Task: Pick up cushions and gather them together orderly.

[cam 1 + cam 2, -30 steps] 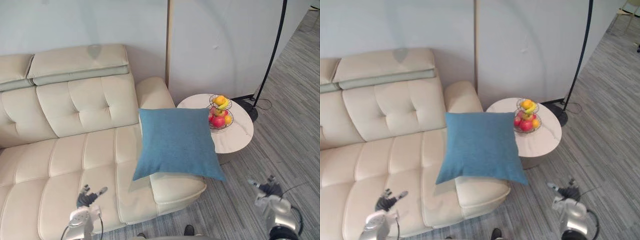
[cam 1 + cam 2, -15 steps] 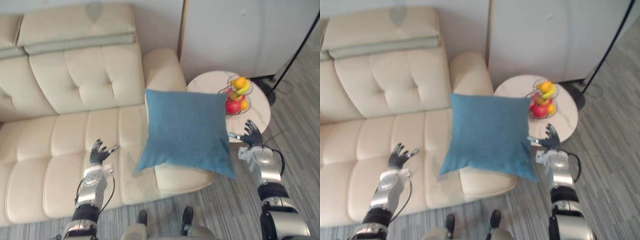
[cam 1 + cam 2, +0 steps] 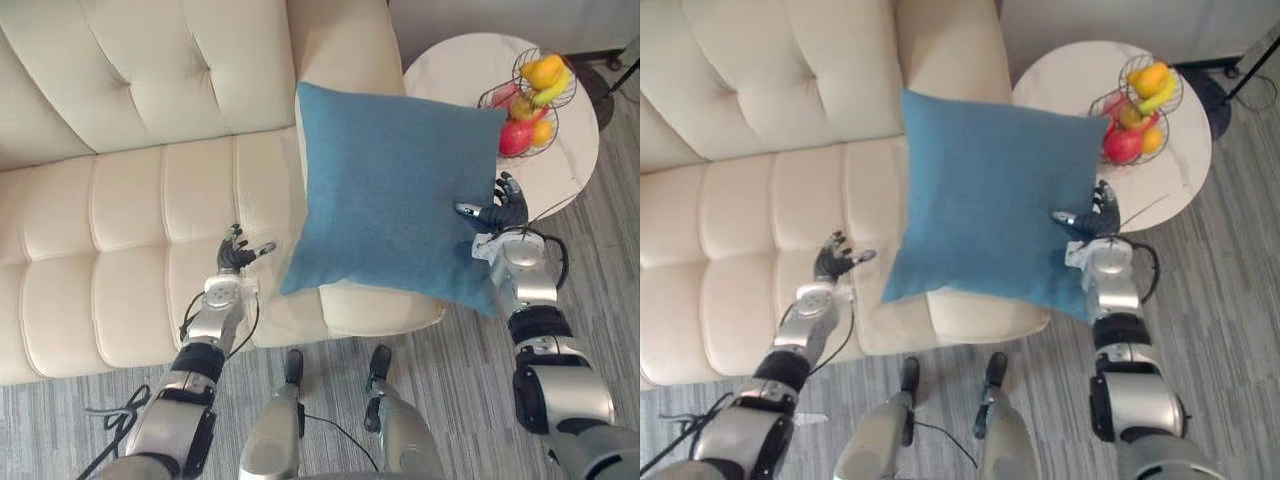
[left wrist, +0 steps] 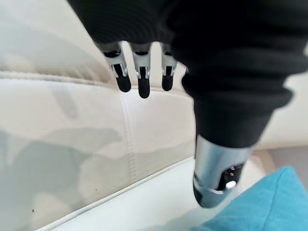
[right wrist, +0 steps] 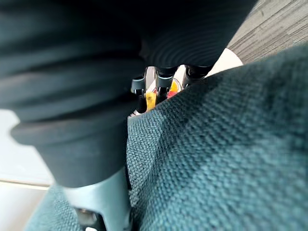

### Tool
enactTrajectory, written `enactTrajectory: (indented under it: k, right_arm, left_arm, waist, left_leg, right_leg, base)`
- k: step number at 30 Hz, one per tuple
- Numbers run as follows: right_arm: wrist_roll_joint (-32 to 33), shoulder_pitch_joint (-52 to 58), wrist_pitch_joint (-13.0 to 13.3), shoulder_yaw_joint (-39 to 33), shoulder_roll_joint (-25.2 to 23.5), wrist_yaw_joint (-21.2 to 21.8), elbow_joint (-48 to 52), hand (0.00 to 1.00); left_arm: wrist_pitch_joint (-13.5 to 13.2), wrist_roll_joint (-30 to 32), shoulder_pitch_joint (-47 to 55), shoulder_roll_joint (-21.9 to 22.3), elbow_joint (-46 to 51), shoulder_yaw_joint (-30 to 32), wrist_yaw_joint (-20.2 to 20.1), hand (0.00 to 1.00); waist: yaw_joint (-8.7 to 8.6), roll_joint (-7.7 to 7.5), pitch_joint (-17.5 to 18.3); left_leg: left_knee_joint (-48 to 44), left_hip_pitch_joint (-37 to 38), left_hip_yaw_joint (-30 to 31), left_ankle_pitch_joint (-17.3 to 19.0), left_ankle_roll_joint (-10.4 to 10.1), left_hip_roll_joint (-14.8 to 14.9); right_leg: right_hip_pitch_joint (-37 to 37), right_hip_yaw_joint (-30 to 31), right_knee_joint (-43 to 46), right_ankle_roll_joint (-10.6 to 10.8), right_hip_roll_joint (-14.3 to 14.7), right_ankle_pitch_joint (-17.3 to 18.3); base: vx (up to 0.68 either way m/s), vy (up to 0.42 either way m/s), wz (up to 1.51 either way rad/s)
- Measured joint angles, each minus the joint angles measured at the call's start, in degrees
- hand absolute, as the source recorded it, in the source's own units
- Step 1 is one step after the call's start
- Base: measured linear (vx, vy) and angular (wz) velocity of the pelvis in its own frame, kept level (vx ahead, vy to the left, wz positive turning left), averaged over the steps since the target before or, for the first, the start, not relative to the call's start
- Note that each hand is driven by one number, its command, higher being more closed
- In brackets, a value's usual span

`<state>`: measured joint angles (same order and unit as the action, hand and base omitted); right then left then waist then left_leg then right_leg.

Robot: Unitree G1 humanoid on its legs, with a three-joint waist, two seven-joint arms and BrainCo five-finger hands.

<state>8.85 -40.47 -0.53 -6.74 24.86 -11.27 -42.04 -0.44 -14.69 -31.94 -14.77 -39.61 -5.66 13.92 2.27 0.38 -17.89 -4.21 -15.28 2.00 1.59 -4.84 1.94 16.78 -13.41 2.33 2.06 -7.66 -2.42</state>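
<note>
A home living room: a cream, button-tufted leather sofa (image 3: pixel 150 200) fills the frame, a blue cushion (image 3: pixel 390 190) propped at its armrest end. Just beside that end stands a round white side table (image 3: pixel 450 70) bearing a wire basket of fruit (image 3: pixel 530 95), all on grey striped carpet (image 3: pixel 610 270).

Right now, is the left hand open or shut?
Open: the left hand holds nothing, fingers straight and spread above the sofa.
</note>
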Motion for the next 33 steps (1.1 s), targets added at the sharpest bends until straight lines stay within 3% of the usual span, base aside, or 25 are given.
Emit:
enactTrajectory:
  k: [4,10,17,25,33]
  right_arm:
    - [0.08,0.84,0.16,-0.21,-0.69,-1.86,2.97,0.0]
    - [2.54,10.41,2.39,-7.77,-6.94,-5.11,12.47,0.0]
    - [2.53,15.73,2.75,-10.33,-8.96,-5.15,14.73,0.0]
    - [3.34,15.8,2.3,-8.13,-9.07,-2.48,10.98,0.0]
    - [5.25,7.19,1.57,-1.58,-9.52,-1.92,6.62,0.0]
  left_arm:
    - [0.06,1.26,-1.25,0.1,0.12,-0.52,1.41,0.0]
    - [0.31,2.73,-1.15,1.59,0.91,-2.83,2.79,0.0]
    - [0.98,7.66,-0.82,1.95,2.33,-3.01,3.31,0.0]
    - [1.03,8.01,-1.3,0.86,2.27,-5.58,3.09,0.0]
    - [1.3,7.94,-9.34,0.68,-0.2,-10.2,2.72,0.0]
  waist:
    - [0.03,0.05,-0.05]
    - [-0.18,0.05,-0.05]
    - [-0.77,0.04,-0.05]
    - [-1.33,0.04,-0.08]
    - [-1.38,0.29,-2.72]
  left_leg:
    - [0.09,-0.01,-0.76,-0.19,-0.17,0.2]
    - [2.23,0.83,-1.43,-1.43,-0.52,0.32]
    - [3.38,1.62,-2.43,-1.61,-0.43,0.55]
    - [4.28,0.15,-3.14,-2.4,0.34,0.4]
    - [8.05,-2.57,-3.47,-6.34,0.21,0.46]
  right_leg:
    - [0.81,1.42,0.46,-0.01,0.17,0.01]
    - [1.19,2.12,0.53,-0.07,0.31,-0.03]
    - [1.63,3.75,0.54,-0.43,0.69,-0.5]
    - [3.96,4.98,0.21,-0.4,0.75,-2.37]
    - [8.28,5.84,-0.45,-0.29,0.87,-5.03]
  base:
    - [-0.02,-0.025,-0.12]
    - [-0.01,-0.008,-0.04]
    - [-0.04,-0.014,-0.08]
    - [-0.07,-0.007,-0.06]
    - [-0.08,-0.021,-0.02]
